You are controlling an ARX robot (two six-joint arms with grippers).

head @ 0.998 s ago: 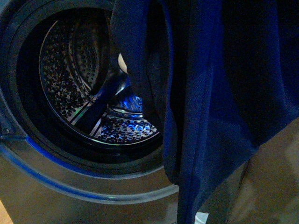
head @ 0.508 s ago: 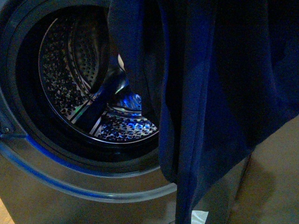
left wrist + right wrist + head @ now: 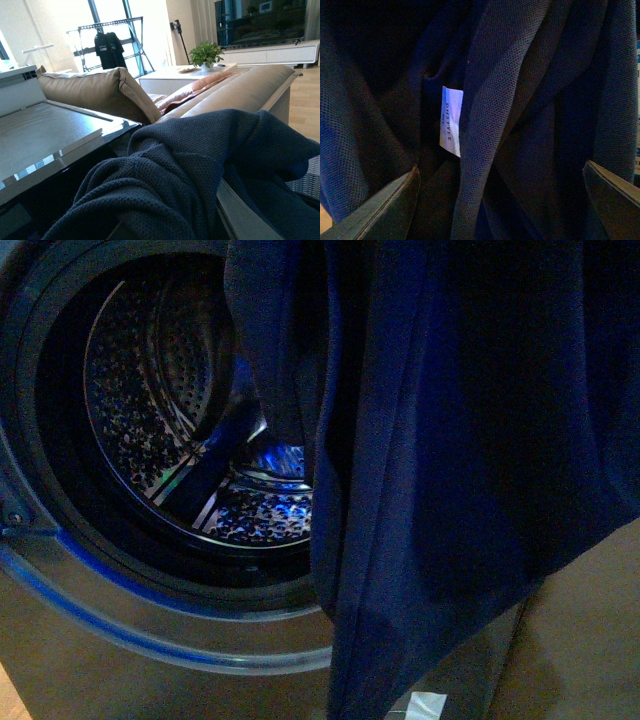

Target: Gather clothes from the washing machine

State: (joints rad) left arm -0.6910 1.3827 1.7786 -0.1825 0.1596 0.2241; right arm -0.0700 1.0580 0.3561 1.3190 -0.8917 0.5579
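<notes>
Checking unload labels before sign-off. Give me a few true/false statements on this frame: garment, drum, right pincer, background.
1. The navy garment hangs in front of the washing machine, covering the right part of its opening. True.
2. The visible part of the drum holds a pile of laundry. False: only bare perforated steel shows there.
3. A white label shows among the garment's folds in the right wrist view. True.
4. The right pincer is shut tight. False: its fingers stand wide apart, with fabric hanging between them.
5. In the left wrist view a potted plant stands beyond a tan sofa. True.
</notes>
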